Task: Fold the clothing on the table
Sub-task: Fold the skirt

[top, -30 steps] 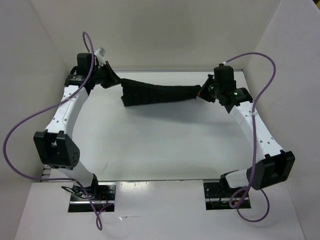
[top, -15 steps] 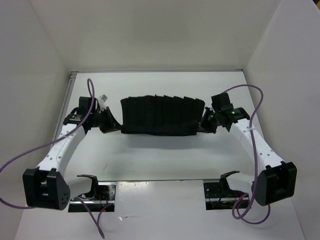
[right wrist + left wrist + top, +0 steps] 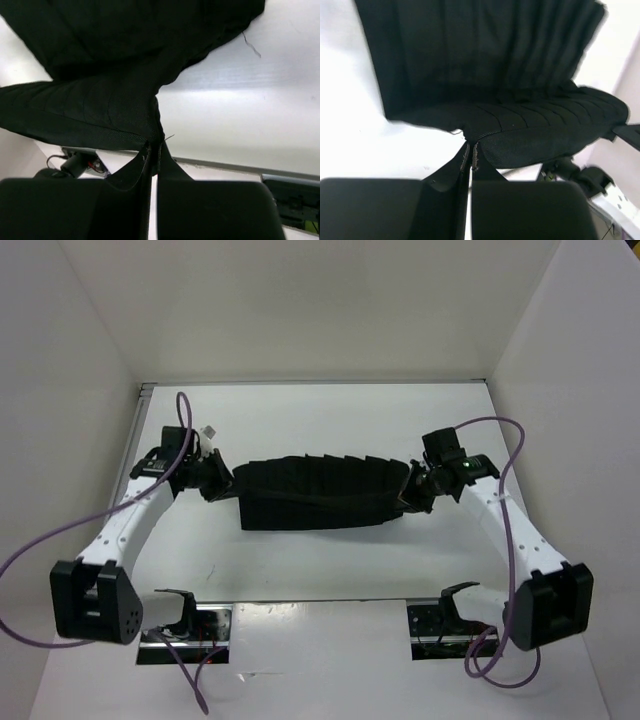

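**Top external view.** The black pleated fabric garment (image 3: 320, 495) lies mid-table on the flat white tabletop (image 3: 300, 565). Its long axis runs left to right and its pleat ridges run front to back. The left gripper (image 3: 224, 483) is at the garment's left end and the right gripper (image 3: 407, 490) at its right end. Each arm is equally near its own end, and the cloth spans the gap between them. An upper layer appears raised over a lower one, which suggests a fold along the long axis is under way.

**Left wrist view.** The jaws are clenched on a hem corner of the garment. The cloth extends away ahead of them, one layer lifted and another flat on the tabletop.

**Right wrist view.** The jaws are likewise pinched on the garment's edge, with fabric spreading ahead and to the left.

**Judgement.** The coming move likely needs both pincers to travel together across the long axis, keeping the held edge taut and level.
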